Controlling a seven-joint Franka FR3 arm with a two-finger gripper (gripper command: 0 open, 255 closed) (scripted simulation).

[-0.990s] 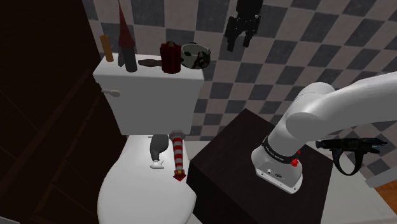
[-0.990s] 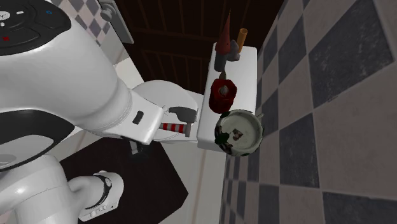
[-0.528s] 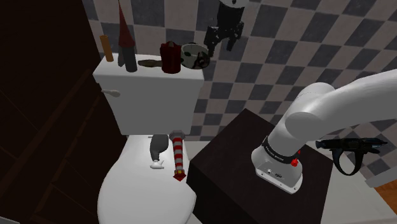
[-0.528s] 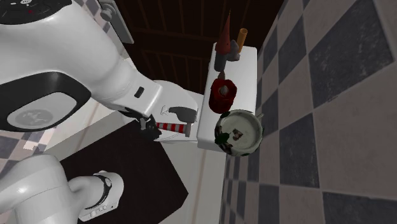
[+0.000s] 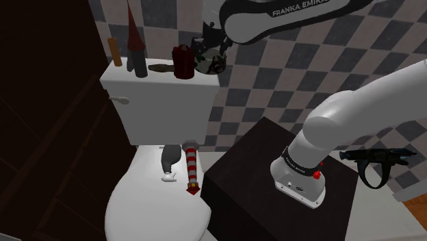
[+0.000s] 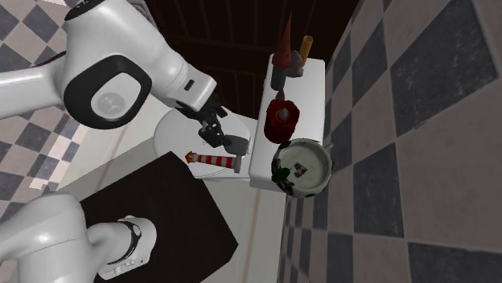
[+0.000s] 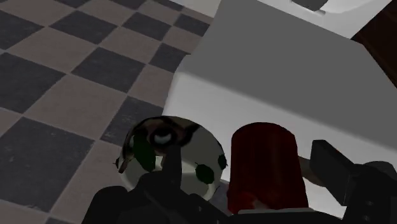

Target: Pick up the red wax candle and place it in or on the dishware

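A dark red candle (image 5: 182, 61) stands on the white toilet tank (image 5: 157, 103), close beside a pale bowl (image 5: 209, 61) with green and brown blotches. My gripper (image 5: 207, 46) hovers just above the two, open. Seen from the wrist, the candle (image 7: 264, 162) lies between my spread fingers without touching them, with the bowl (image 7: 172, 149) behind the thinner-looking finger (image 7: 170, 167). From the second exterior view the candle (image 6: 281, 116) and bowl (image 6: 302, 167) sit at the tank's wall end, and the gripper (image 6: 211, 129) hangs off to their left.
Also on the tank are a tall dark red cone (image 5: 135, 41), an orange stick (image 5: 116, 51) and a flat brown object (image 5: 161, 68). A red-and-white striped lighthouse figure (image 5: 191, 168) and a grey item (image 5: 168, 163) lie on the toilet lid. The checkered wall (image 5: 308, 41) rises right behind.
The arm has swung down and toward the shoulder view's left. The gripper dropped from high against the wall to just over the bowl and candle. Nothing on the tank moved.
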